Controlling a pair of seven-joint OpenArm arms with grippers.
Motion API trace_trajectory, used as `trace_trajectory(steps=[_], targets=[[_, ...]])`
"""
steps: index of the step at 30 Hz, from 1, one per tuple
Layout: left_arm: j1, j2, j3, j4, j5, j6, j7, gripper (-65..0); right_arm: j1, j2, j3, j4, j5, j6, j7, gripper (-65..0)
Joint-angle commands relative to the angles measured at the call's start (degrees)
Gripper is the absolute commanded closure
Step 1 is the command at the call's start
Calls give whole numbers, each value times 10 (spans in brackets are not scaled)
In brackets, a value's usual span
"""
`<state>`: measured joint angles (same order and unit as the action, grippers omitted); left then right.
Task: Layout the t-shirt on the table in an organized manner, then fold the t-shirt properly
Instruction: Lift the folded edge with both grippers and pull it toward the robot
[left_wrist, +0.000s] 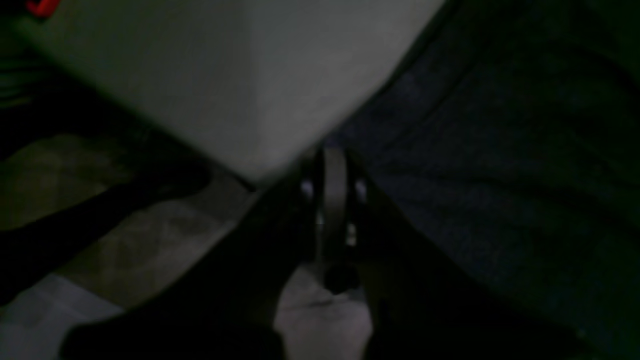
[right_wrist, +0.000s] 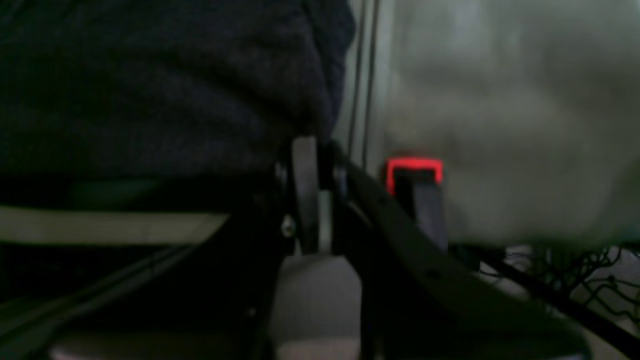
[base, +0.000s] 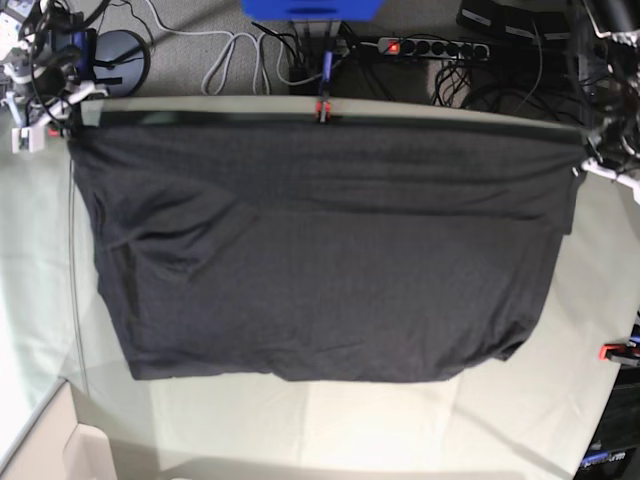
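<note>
Two sets of fingers at work, both pinched tight on cloth. Left gripper (left_wrist: 334, 200) clamped on an edge of the t-shirt (base: 320, 270); dark fabric fills the right side of its wrist view, pale worktop (base: 350, 420) beyond. Right gripper (right_wrist: 312, 195) likewise closed on a bunched fold of the same charcoal knit, red clamp (right_wrist: 414, 172) just behind it at the worktop edge.

Base view: t-shirt stretched wide across most of the worktop, top edge pulled taut along the far rim between the two arms, one near each far corner. Plain dark side up; no print visible. Lower edge well past mid-worktop, toward the near side, slightly wavy. Diagonal creases at the base view's left, around what looks like a tucked sleeve. Small bulge at the lower corner on the base view's right. Another red clamp (base: 323, 108) at the middle of the far rim, touching the shirt's top edge.

Handling, judged: soft, light, limp cotton. No stiffness; sags and wrinkles wherever unsupported, drags rather than slides on the cloth-covered worktop. Not fragile, but stretches under uneven pull. Best taken at corners or seams, both sides together, kept under even tension. Layout stage seemingly near done; folding not begun.
</note>
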<state>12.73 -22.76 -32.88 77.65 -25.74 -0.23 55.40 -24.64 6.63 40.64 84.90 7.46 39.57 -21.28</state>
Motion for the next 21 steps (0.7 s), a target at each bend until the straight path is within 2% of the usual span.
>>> trace_trajectory(steps=[1,21], targets=[[-2,-8,-5,7,8,4,-16,-2,-2,10,5,9,4,4,15,0],[16,-5,-5,7,9,3,-20,-2,-34,-11,5,8,3,4,18,0]])
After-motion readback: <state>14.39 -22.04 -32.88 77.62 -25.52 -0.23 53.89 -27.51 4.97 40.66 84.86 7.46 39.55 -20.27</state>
